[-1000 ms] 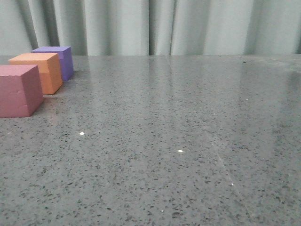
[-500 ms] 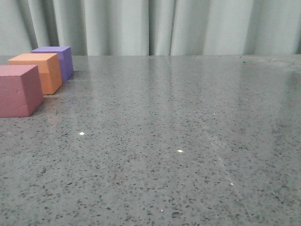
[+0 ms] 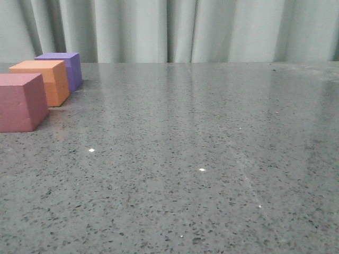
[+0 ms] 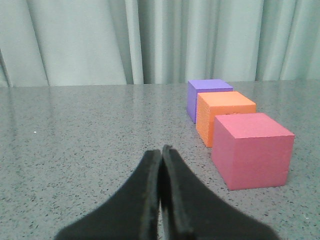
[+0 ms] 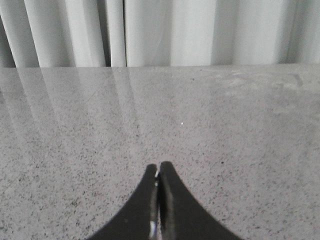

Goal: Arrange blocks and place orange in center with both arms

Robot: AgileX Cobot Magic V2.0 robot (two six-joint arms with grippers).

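Surroundings: a pale pleated curtain hangs behind the far edge of the bench, a glossy grey speckled stone top with small bright glints on it.
In the way: the pink-red cube stands nearest the camera in the front view, and the purple cube stands farthest back; the orange cube sits between them.
Orange cube: at the far left of the bench in the front view, the middle one of a tight row of three, just beside both neighbours; whether the faces touch cannot be told.
Look of it: matte, plain orange, sharp-edged, resting flat on one face; much the same size as the other two.
Left gripper: jaws pressed together, holding nothing, low over the bench, near the pink-red cube but apart from it.
Right gripper: jaws pressed together, holding nothing, over bare stone.
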